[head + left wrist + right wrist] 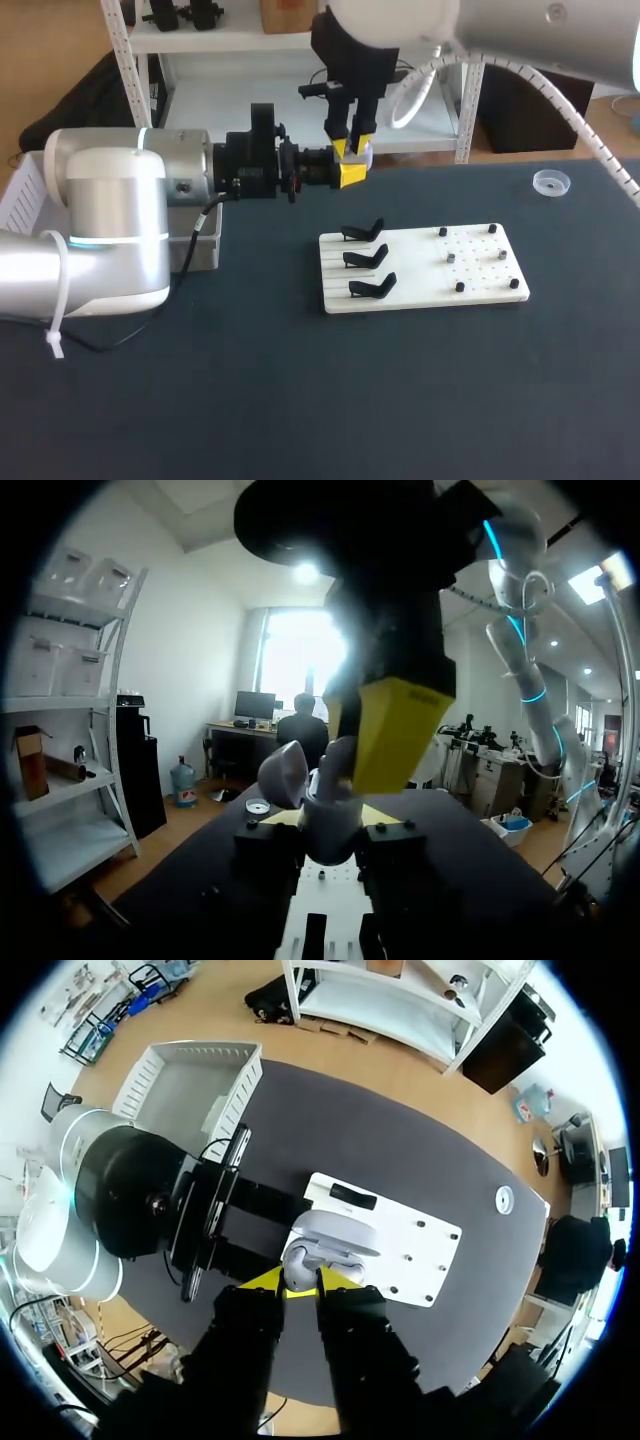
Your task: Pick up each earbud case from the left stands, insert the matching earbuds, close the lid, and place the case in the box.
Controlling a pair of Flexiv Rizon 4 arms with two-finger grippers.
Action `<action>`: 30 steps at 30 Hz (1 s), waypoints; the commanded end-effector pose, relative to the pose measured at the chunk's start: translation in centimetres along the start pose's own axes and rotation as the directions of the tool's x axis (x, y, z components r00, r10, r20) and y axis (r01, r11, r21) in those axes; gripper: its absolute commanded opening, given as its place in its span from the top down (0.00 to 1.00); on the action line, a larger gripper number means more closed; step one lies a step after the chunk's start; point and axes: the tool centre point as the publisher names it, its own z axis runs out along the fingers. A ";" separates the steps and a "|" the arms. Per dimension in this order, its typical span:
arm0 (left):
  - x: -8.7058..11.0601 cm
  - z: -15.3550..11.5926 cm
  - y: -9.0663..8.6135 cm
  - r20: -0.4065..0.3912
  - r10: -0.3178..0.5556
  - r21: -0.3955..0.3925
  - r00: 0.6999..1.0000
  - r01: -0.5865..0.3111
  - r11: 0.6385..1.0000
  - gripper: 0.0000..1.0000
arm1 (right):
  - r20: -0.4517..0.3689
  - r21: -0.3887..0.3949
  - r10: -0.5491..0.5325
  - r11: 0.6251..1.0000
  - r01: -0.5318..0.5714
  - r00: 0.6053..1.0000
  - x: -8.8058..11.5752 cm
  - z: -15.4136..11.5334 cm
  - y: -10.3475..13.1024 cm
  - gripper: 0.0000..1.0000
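Dark table (400,400) | open case (330,825) clamped in left gripper (352,171) | right gripper (300,1282) above, grip unclear

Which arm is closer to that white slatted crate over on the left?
Left. The left arm stretches right alongside the white crate, partly hiding it. The right arm comes in from the far right, well away from it.

Pale earbud case (328,830), lid open
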 end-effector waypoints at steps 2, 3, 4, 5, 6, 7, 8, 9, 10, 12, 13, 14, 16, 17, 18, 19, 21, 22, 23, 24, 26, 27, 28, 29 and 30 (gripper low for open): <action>-0.1 0.0 -0.2 0.003 0.001 -0.005 1.000 -0.001 1.000 1.00 | 0.011 0.002 0.002 1.000 -0.002 1.000 0.2 0.1 0.2 1.00; -0.1 0.0 -0.2 0.003 0.001 -0.005 1.000 -0.001 1.000 1.00 | 0.012 0.002 0.001 1.000 -0.001 1.000 0.2 0.1 0.2 0.95; -0.1 0.0 -0.2 0.003 0.001 -0.005 1.000 -0.001 1.000 1.00 | 0.013 0.002 0.001 1.000 -0.001 1.000 0.2 0.1 0.3 0.89; -0.1 0.0 -0.2 0.003 0.001 -0.005 1.000 -0.001 1.000 1.00 | 0.014 0.002 0.000 1.000 0.000 1.000 0.2 0.0 0.3 0.85; -0.1 0.0 -0.2 0.003 0.001 -0.005 1.000 -0.001 1.000 1.00 | 0.014 0.002 -0.001 1.000 0.001 1.000 0.2 0.0 0.3 0.84; -0.1 0.0 -0.2 0.003 0.001 -0.005 1.000 -0.001 1.000 1.00 | 0.015 0.002 -0.001 1.000 0.001 1.000 0.2 0.0 0.3 0.82; -0.1 0.0 -0.2 0.003 0.001 -0.005 1.000 -0.001 1.000 1.00 | 0.015 0.002 -0.002 1.000 0.002 1.000 0.3 0.0 0.3 0.81; -0.1 0.0 -0.2 0.003 0.001 -0.005 1.000 -0.001 1.000 1.00 | 0.015 0.002 -0.002 1.000 0.002 1.000 0.3 0.0 0.3 0.79; -0.1 0.0 -0.2 0.003 0.001 -0.005 1.000 -0.001 1.000 1.00 | 0.016 0.003 -0.002 1.000 0.002 1.000 0.3 0.0 0.3 0.78; -0.1 0.0 -0.2 0.003 0.001 -0.005 1.000 -0.001 1.000 1.00 | 0.016 0.003 -0.002 1.000 0.002 1.000 0.3 0.0 0.3 0.76; -0.1 0.0 -0.2 0.003 0.001 -0.005 1.000 -0.001 1.000 1.00 | 0.016 0.003 -0.002 1.000 0.002 1.000 0.3 0.0 0.3 0.73; -0.1 0.0 -0.2 0.003 0.001 -0.005 1.000 -0.001 1.000 1.00 | 0.017 0.003 -0.002 1.000 0.002 1.000 0.3 -0.1 0.3 0.71; -0.1 0.0 -0.2 0.003 0.001 -0.005 1.000 -0.001 1.000 1.00 | 0.019 0.003 -0.002 1.000 0.002 1.000 0.4 -0.1 0.3 0.70; -0.1 0.0 -0.2 0.003 0.001 -0.005 1.000 -0.001 1.000 1.00 | 0.019 0.004 -0.002 1.000 0.002 1.000 0.4 -0.1 0.3 0.70; -0.1 0.0 -0.2 0.003 0.001 -0.005 1.000 -0.001 1.000 1.00 | 0.020 0.004 -0.002 1.000 0.002 1.000 0.4 -0.1 0.4 0.70; -0.1 0.0 -0.2 0.003 0.001 -0.005 1.000 -0.001 1.000 1.00 | 0.020 0.003 -0.002 1.000 0.002 1.000 0.4 -0.2 0.4 0.70; -0.1 0.0 -0.2 0.003 0.001 -0.005 1.000 -0.001 1.000 1.00 | 0.021 0.002 -0.003 1.000 0.003 1.000 0.4 -0.2 0.4 0.70; -0.1 0.0 -0.2 0.003 0.001 -0.005 1.000 -0.001 1.000 1.00 | 0.022 0.001 -0.002 1.000 0.002 1.000 0.4 -0.2 0.4 0.70; -0.1 0.0 -0.2 0.003 0.001 -0.005 1.000 -0.001 1.000 1.00 | 0.022 0.001 -0.002 1.000 0.002 1.000 0.4 -0.2 0.4 0.70; -0.1 0.0 -0.2 0.003 0.001 -0.005 1.000 -0.001 1.000 1.00 | 0.023 0.001 -0.003 1.000 0.003 1.000 0.5 -0.3 0.4 0.70; -0.1 0.0 -0.2 0.003 0.001 -0.005 1.000 -0.001 1.000 1.00 | 0.024 0.003 -0.008 1.000 0.007 1.000 0.4 -0.3 0.4 0.70; -0.1 0.0 -0.2 0.003 0.001 -0.005 1.000 -0.001 1.000 1.00 | 0.026 0.009 -0.015 1.000 0.014 1.000 0.4 -0.3 0.4 0.70; -0.1 0.0 -0.2 0.003 0.001 -0.005 1.000 -0.001 1.000 1.00 | 0.026 0.010 -0.016 1.000 0.015 1.000 0.4 -0.3 0.4 0.70; -0.1 0.0 -0.2 0.003 0.001 -0.005 1.000 -0.001 1.000 1.00 | 0.027 0.011 -0.017 1.000 0.017 0.999 0.3 -0.3 0.4 0.70; -0.1 0.0 -0.2 0.003 0.001 -0.005 1.000 -0.001 1.000 1.00 | 0.028 0.013 -0.019 1.000 0.018 0.999 0.3 -0.4 0.4 0.70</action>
